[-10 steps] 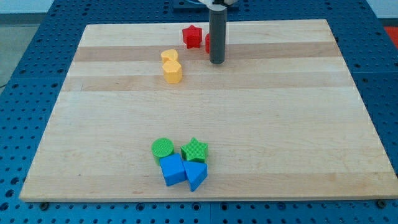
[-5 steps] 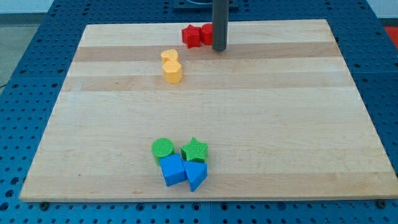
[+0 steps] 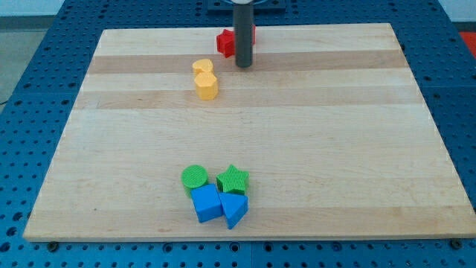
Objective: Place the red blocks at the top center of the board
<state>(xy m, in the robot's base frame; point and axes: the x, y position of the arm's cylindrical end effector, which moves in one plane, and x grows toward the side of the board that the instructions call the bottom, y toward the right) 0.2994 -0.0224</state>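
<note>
Two red blocks sit together at the view's top centre of the wooden board (image 3: 335,134). A red star-shaped block (image 3: 225,43) shows to the left of the rod. A second red block (image 3: 252,33) peeks out on the rod's right, mostly hidden, so its shape is unclear. The dark rod stands in front of both, and my tip (image 3: 243,65) rests on the board just below them, touching or very near them.
A yellow heart-shaped block (image 3: 202,67) and a yellow hexagonal block (image 3: 207,85) lie left of and below my tip. Near the view's bottom centre a green cylinder (image 3: 195,177), green star (image 3: 233,179), blue cube (image 3: 206,202) and blue triangular block (image 3: 235,210) cluster together.
My tip slid toward the view's top, then left along the board's top. The right red block was pushed against the red star and now sits behind the rod.
</note>
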